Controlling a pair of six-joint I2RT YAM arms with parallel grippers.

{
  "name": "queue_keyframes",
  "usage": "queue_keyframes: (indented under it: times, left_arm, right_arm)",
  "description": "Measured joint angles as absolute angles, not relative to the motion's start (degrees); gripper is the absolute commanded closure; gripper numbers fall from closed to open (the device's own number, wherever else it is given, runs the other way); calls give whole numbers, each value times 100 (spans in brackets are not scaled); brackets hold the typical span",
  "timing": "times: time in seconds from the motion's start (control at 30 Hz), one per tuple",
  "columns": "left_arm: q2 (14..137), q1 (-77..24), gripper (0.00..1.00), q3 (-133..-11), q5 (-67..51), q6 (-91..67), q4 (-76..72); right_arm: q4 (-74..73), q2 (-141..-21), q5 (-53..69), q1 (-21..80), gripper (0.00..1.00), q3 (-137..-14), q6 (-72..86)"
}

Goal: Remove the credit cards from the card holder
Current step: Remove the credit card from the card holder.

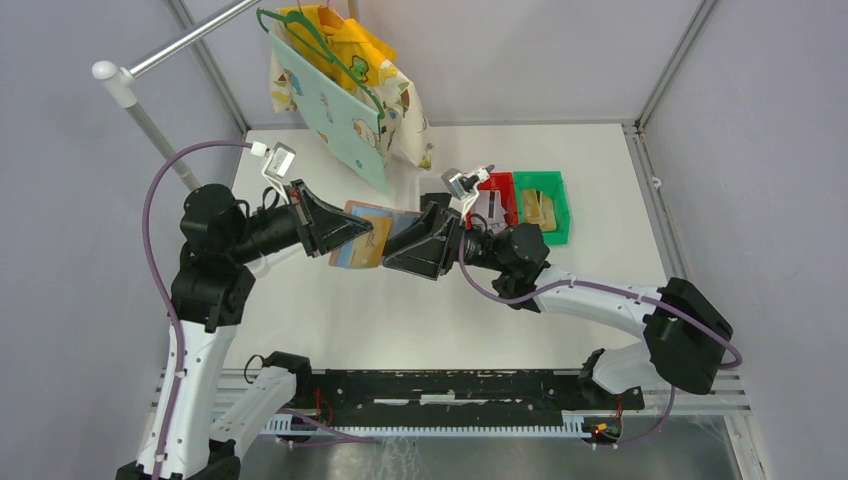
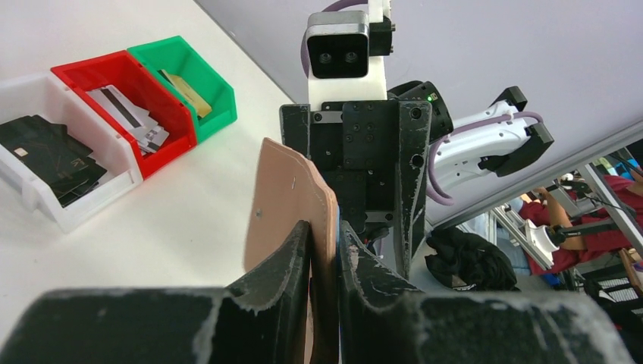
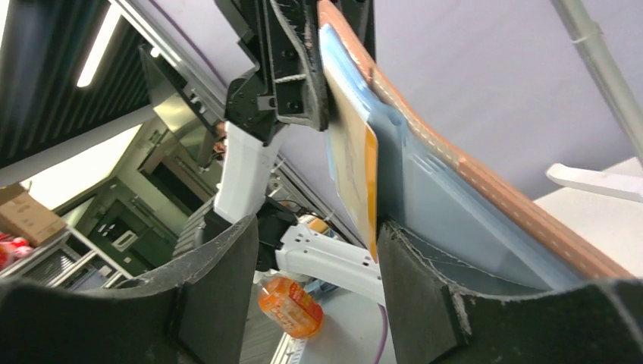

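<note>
Aloft, the card holder (image 2: 292, 193) is clamped in the left end effector (image 2: 324, 236).

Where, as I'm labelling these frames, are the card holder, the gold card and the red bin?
card holder (image 2: 292, 201): left wrist view, pink outer flap.
gold card (image 3: 352, 155): right wrist view, its flat face.
red bin (image 2: 144, 83): left wrist view, inner side wall.
</note>
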State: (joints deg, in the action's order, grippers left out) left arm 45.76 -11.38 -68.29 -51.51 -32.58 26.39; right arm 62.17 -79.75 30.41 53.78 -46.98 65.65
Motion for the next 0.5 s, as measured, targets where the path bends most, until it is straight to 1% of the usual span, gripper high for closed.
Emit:
queue_keyframes:
  times: [0.1,0.17,0.5]
  left_arm:
    - [4576,-1138,98,-6831,-5194,-3317,2613]
    - [4578,-1138,98,-6842,-5258,-3328,2602]
    - [4602,-1138,98,-6938,-5389,-3500,2499]
  right_arm:
    - [6598,-8075,3107,5389,51,-4703,6757]
    - [6805,-8134,3129,5389,60,-4705,6875]
    - [7293,-8289,3142,5389,87,-4746,7201]
